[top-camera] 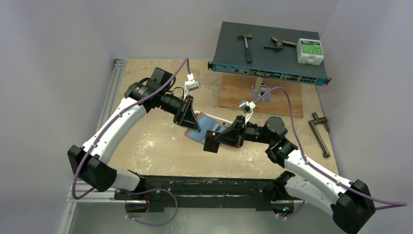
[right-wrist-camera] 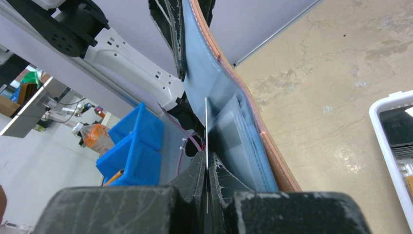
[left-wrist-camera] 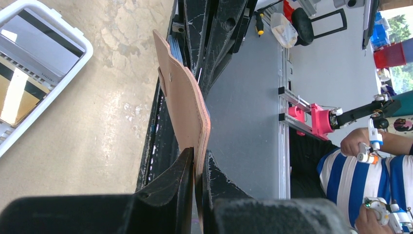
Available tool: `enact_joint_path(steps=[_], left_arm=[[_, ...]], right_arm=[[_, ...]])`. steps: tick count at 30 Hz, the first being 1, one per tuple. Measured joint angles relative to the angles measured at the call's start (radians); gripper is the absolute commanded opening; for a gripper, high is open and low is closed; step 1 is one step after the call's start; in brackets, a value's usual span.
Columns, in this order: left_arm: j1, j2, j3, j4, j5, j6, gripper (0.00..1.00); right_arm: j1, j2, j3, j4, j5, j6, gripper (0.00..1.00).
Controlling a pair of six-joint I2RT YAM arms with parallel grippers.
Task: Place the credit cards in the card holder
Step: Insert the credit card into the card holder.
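Left end effector clamped on card holder, held open above counter centre, long axis 10-to-4 o'clock in top view. Right end effector pinched together on one credit card, edge-on. Holder's blue pocket just at 11 o'clock of card; contact unclear. Likely next: push card toward 11. Other cards in white tray.

A robotics lab — plywood bench, network switch, hammer, blue bins.
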Motion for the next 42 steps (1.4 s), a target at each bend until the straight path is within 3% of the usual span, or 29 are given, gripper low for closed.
enact_joint_path(steps=[42], left_arm=[[0.0, -0.015, -0.026, 0.01, 0.036, -0.009, 0.0]], right_arm=[[0.0, 0.012, 0.042, -0.007, 0.027, -0.027, 0.0]])
